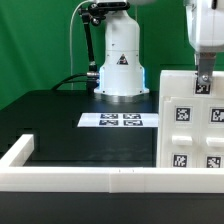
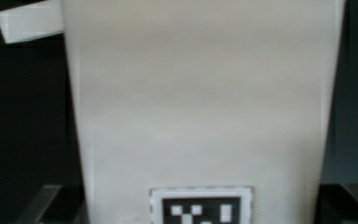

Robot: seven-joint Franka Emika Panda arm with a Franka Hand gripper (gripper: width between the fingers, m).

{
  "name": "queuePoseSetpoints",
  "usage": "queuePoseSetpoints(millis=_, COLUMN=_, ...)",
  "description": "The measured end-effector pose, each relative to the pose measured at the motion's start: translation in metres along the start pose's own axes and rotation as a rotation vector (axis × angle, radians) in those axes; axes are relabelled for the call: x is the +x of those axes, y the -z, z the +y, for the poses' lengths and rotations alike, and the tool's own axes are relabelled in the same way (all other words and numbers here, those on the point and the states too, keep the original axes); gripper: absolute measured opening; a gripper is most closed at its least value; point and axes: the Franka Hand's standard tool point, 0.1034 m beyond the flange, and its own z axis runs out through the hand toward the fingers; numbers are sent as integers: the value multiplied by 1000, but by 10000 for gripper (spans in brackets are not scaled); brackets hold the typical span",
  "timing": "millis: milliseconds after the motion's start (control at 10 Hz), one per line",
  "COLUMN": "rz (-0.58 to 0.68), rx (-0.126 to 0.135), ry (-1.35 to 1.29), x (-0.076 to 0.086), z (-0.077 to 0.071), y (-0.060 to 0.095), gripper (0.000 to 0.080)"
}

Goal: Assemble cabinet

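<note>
Cabinet (image 1: 190, 120): white, tagged faces, upright on table (image 1: 70, 130), cut off at frame edge. Pincer (image 1: 203, 80) at top edge; clamped on it.

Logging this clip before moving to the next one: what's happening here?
A robot arm is working on a large white plastic cabinet with black-and-white square tags, standing upright on the black table at the exterior view's right. The hand is at the cabinet's top edge, gripping it. The wrist view shows one white cabinet face close up. The flat white marker board lies on the table beside it.
</note>
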Motion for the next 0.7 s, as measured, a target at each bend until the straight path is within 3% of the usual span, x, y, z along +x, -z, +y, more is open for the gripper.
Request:
queuePoseSetpoints(millis=300, rz=-8, rx=-3, ry=20, x=-1, z=1, y=-1, gripper=555)
queuePoseSetpoints(millis=400, rz=-8, rx=-3, ry=22, x=-1, z=1, y=-1, gripper=706)
queuePoseSetpoints(millis=500, rz=-8, rx=-4, ry=26, x=-2, z=1, y=-1, gripper=770)
queuePoseSetpoints(millis=700, rz=-7, rx=-4, ry=29, x=-2, z=1, y=-2, gripper=795)
